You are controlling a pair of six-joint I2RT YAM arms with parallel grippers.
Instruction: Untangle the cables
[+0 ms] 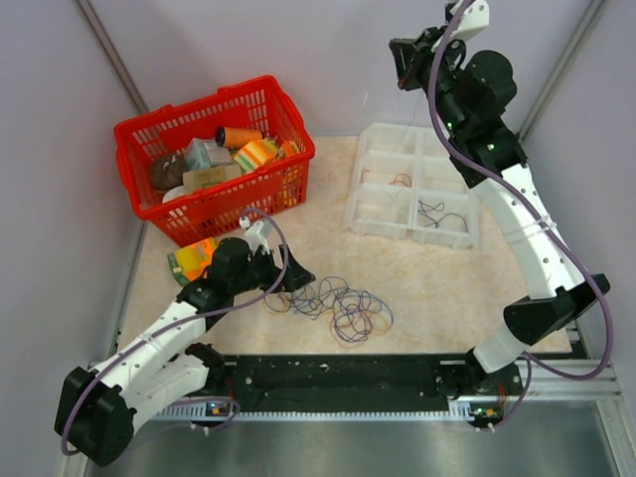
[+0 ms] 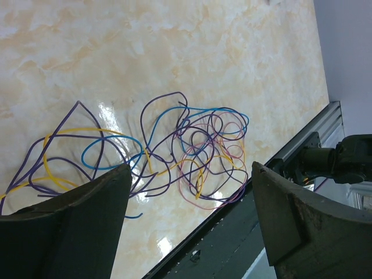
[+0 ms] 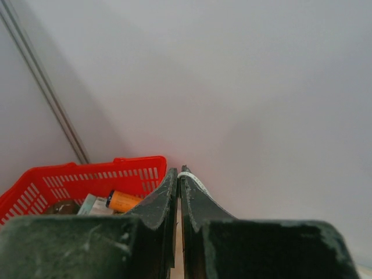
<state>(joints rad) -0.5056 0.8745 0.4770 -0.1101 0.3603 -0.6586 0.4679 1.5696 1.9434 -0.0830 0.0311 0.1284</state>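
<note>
Left gripper [image 2: 190, 168] hovers spread wide over the cable tangle [image 2: 200, 145], right gripper [image 3: 179, 174] sits shut aloft; closing here may nip several crossed wires and drag the clump.

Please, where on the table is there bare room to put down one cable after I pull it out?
The widest bare patch lies between the cables, the clear tray and the right arm. A narrow strip runs between the red basket and the tray. It is crowded at the left, where the left hand stands open beside the tangle.
</note>
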